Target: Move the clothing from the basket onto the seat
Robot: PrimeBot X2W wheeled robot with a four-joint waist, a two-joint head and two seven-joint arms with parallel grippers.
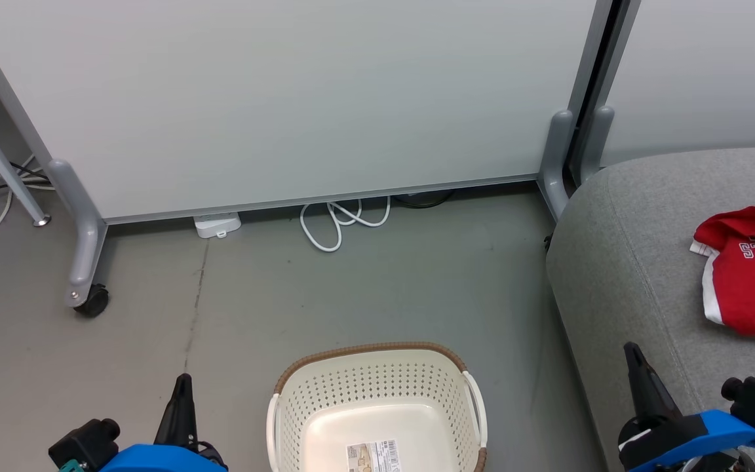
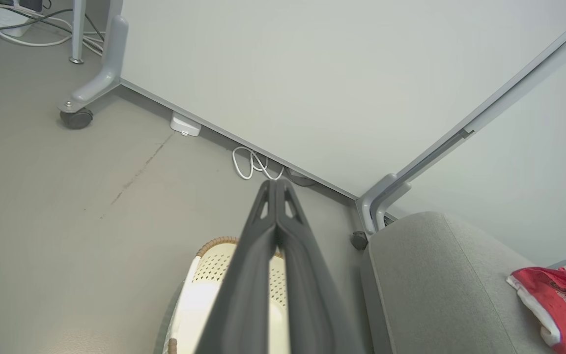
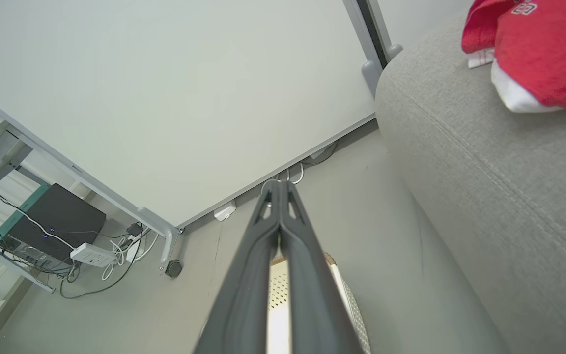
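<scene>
The clothing [image 1: 754,275] lies on the seat [image 1: 620,262], a crumpled red bundle with white trim and white block letters, towards the cushion's right side and well apart from the basket [image 1: 377,383]. The basket stands on the floor [image 1: 351,288] just beside the seat's rounded edge. Its bottom is bare but for a barcode sticker [image 1: 372,457] — by that, I judge nothing is left to move.

The fabric looks light, soft and limp. It would sag and trail from any grip, but it is neither fragile nor slippery. The best hold would be a raised fold or the bunched ridge along its upper edge. A pinch on a flat part might catch the seat's woven cover as well.

The left pincer [image 1: 183,387] sits at the basket's left, fingers pressed together on nothing. The right pincer [image 1: 633,357] hangs over the seat's near edge, likewise closed and empty.

The head view gives the basket's whole inside and the lettering. The wrist views catch just a slice of perforated wall past their fingers. The right wrist view brings the white hem close and adds a dark box [image 3: 54,223] with tangled cables [image 3: 116,275] — off under a desk frame. The left wrist view shows the white panel's caster [image 2: 75,118].
</scene>
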